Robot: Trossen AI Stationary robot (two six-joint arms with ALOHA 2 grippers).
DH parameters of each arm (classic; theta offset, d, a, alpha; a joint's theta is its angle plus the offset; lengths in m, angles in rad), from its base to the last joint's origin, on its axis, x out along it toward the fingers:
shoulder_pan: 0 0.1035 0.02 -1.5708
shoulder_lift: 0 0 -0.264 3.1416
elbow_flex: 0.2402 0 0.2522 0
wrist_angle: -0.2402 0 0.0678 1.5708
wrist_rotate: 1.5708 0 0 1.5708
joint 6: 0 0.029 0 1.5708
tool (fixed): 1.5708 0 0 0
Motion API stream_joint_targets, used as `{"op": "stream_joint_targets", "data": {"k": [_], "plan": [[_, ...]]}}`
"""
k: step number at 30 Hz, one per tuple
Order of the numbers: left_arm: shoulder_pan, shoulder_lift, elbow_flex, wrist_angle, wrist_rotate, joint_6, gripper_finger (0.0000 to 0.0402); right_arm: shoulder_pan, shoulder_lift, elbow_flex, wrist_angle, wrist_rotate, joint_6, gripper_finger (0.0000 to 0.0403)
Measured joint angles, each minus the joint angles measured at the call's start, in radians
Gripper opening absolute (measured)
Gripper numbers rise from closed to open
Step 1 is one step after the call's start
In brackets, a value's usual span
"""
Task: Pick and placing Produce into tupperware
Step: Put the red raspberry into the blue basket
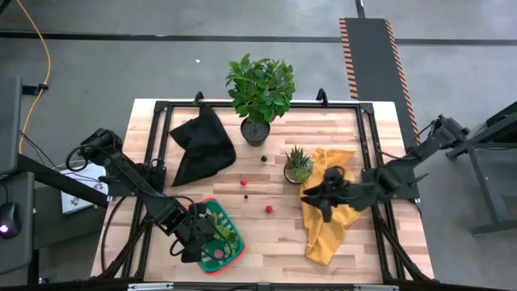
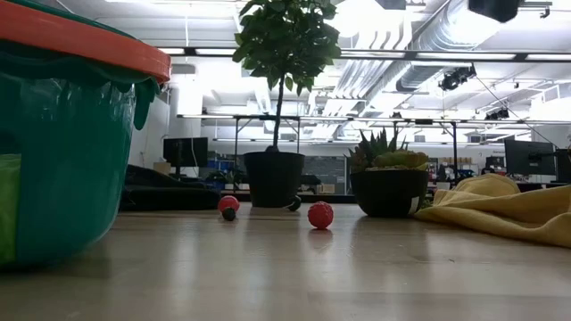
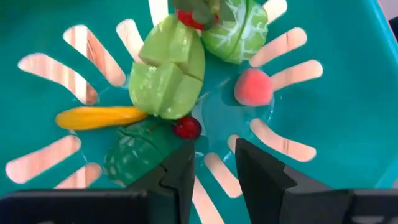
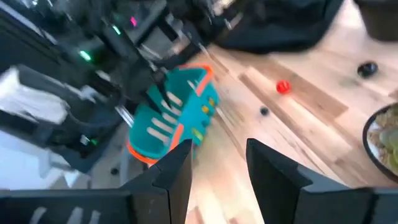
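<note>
The tupperware, green with a red rim, stands at the table's near left and fills the low view's left. In it lie pale green pieces, a yellow piece, a pink fruit, a dark green piece and a small red piece. My left gripper hangs open over them, pointing down, nothing between its fingers; the red piece lies just off one fingertip. My right gripper is open and bare above the yellow cloth. Two red pieces lie on the table.
A leafy potted plant stands at the far middle, a small spiky one beside the yellow cloth, a black cloth at the far left. Two small dark bits lie near the red pieces. Bare wood lies between tupperware and cloth.
</note>
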Motion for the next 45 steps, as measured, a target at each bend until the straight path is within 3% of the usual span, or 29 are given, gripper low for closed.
{"op": "stream_joint_targets", "data": {"k": [10,19,28,35,38,45], "plan": [[0.000,-0.078,0.000,-0.042,0.007,-0.075,0.0062,-0.132,0.176,0.024,-0.012,-0.188,0.011,0.0142],[0.000,-0.145,0.000,-0.077,-0.045,-0.134,0.0035,-0.184,0.418,0.367,-0.432,-0.206,-0.020,0.0142],[0.000,-0.176,0.000,-0.106,-0.071,-0.204,0.0030,-0.235,0.605,0.620,-0.554,-0.266,0.141,0.0142],[0.000,-0.197,0.000,-0.173,-0.074,-0.221,0.0015,-0.259,0.772,0.789,-0.697,-0.324,0.141,0.0142],[0.000,-0.221,0.001,-0.201,-0.078,-0.221,0.0008,-0.268,0.832,0.837,-0.779,-0.341,0.198,0.0142],[0.000,-0.300,0.000,-0.292,-0.082,-0.219,0.0003,-0.293,0.885,0.842,-0.700,-0.378,0.291,0.0167]]}}
